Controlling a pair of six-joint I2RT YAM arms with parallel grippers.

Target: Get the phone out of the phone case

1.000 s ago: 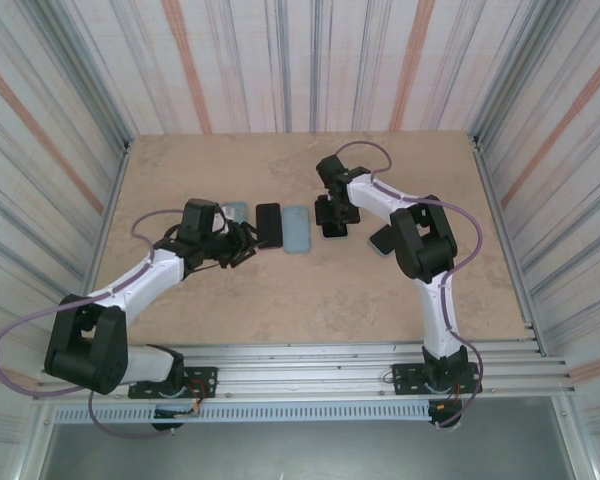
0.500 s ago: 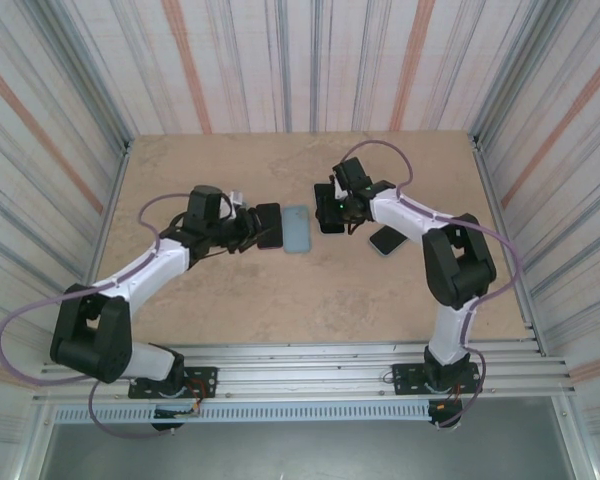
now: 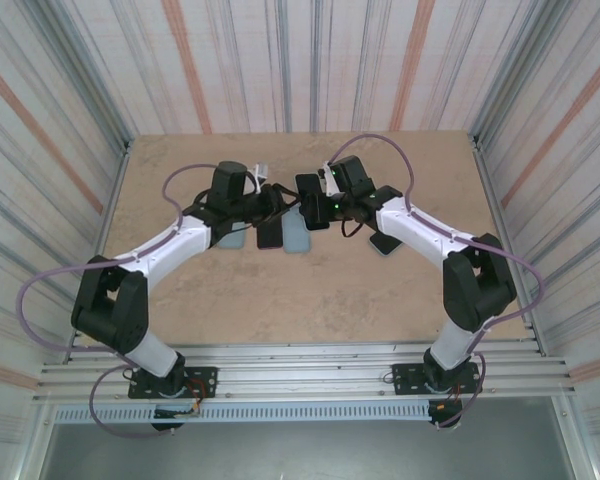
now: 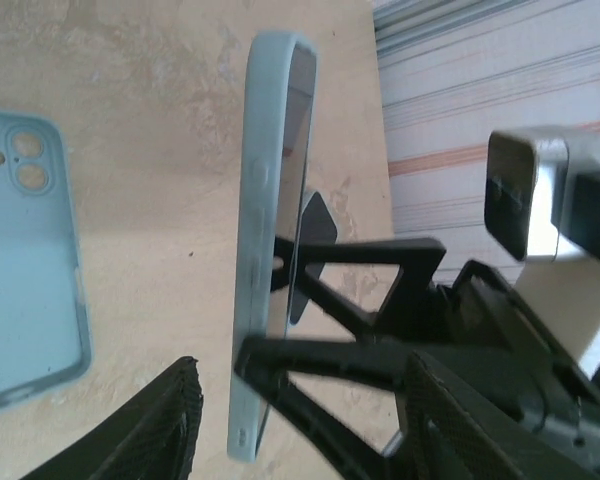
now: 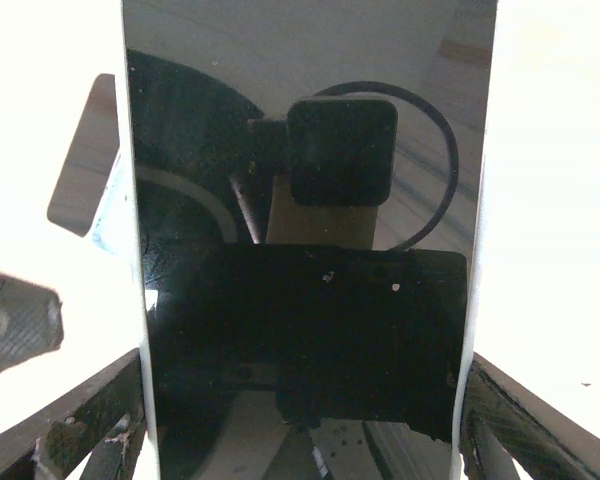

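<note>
right gripper is clamped across the width of the phone case, one finger on each long edge. the phone sits in the case, glossy black screen facing the right wrist cam and mirroring it, blue rim visible down both sides. left gripper is about half open and holding nothing: its fingers straddle the near end of the case, with a gap visible on the outer side and the right gripper's black finger frames sitting between the case and the other pad. the case is edge-on to the left wrist cam, with the phone's edge just showing along its open face. from above, both grippers meet nose to nose over the back-middle of the table, cased phone between them. an empty blue case lies flat on the table beside it, camera cutouts showing. a loose black phone lies flat just in front of the grippers, and another black handset lies by the right forearm.
</note>
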